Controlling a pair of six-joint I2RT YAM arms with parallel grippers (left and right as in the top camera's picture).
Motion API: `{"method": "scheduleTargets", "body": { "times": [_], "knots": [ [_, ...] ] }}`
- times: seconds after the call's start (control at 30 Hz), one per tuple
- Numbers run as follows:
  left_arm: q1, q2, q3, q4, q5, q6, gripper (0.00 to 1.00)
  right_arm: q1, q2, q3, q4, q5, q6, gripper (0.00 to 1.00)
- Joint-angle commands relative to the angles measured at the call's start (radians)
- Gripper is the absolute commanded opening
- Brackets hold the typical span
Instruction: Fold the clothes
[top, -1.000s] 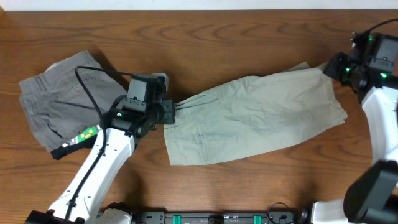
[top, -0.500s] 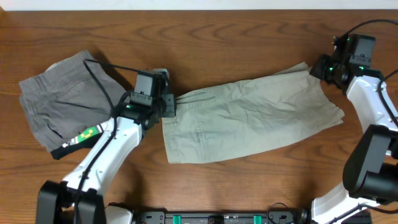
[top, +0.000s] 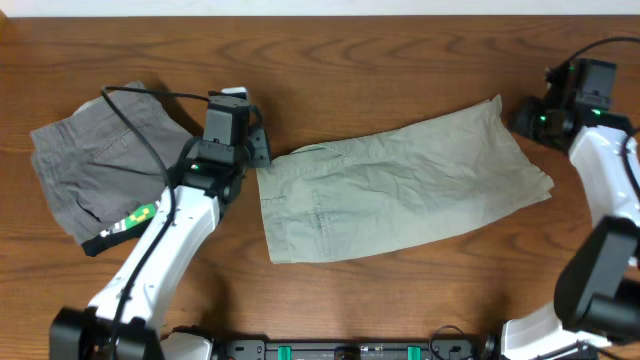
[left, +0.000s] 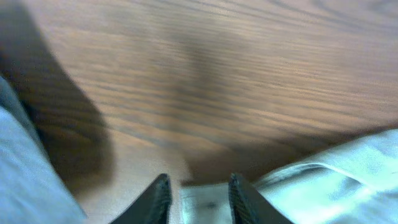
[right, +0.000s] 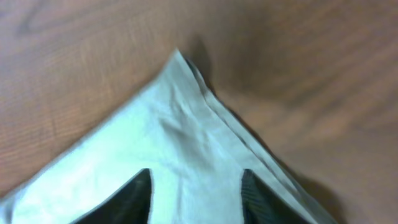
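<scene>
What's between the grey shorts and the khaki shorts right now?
Overhead view: the left gripper and its arm sit between the grey shorts and the khaki shorts; otherwise only bare wooden table.

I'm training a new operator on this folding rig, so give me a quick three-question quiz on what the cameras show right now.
1. True or false: the grey shorts lie on top of the khaki shorts.
2. The right end effector hovers over: A) a corner of the khaki shorts B) bare table C) a black waistband
3. Fill in: the left end effector stands ___, clamping nothing.
Key: 1 false, they lie apart. 2 A. 3 open.
</scene>
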Motion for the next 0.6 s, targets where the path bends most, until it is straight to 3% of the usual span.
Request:
{"method": "scheduleTargets", "body": {
  "times": [0.0,0.13,0.57],
  "knots": [
    [-0.008,0.001,0.011,-0.050,0.140,-0.001,0.19,-0.008,-0.024,0.013,-0.065,0.018,-0.030,0.28],
    [-0.042,0.053,-0.018,-0.084,0.164,0.000,0.10,-0.007,-0.011,-0.026,-0.114,0.017,-0.037,0.18],
    [-0.076,0.312,-0.026,-0.050,0.166,0.001,0.09,-0.008,-0.006,-0.167,-0.076,0.024,-0.041,0.17]
  ]
}}
